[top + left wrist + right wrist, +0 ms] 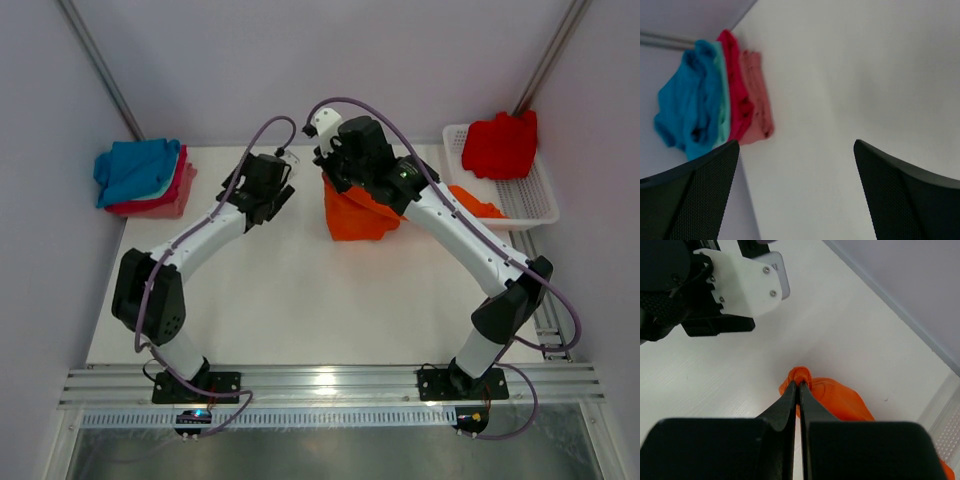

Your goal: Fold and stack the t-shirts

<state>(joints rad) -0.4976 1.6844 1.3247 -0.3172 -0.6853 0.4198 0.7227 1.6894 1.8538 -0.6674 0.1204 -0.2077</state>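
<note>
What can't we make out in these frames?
1. Top external: the pinch of the right gripper on the orange t-shirt, hidden under the right arm.
2. Top external: whether the orange cloth by the basket joins that shirt; the right arm covers the gap.
3. Left wrist: folds in the shirt stack, blurred.
4. Top external: basket contents under the red t-shirt.

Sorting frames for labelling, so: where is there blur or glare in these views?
Top external: sharp, evenly lit, one glare patch on the metal rail. Left wrist: folded t-shirts soft, out of focus. Right wrist: orange t-shirt in focus, no glare.
</note>
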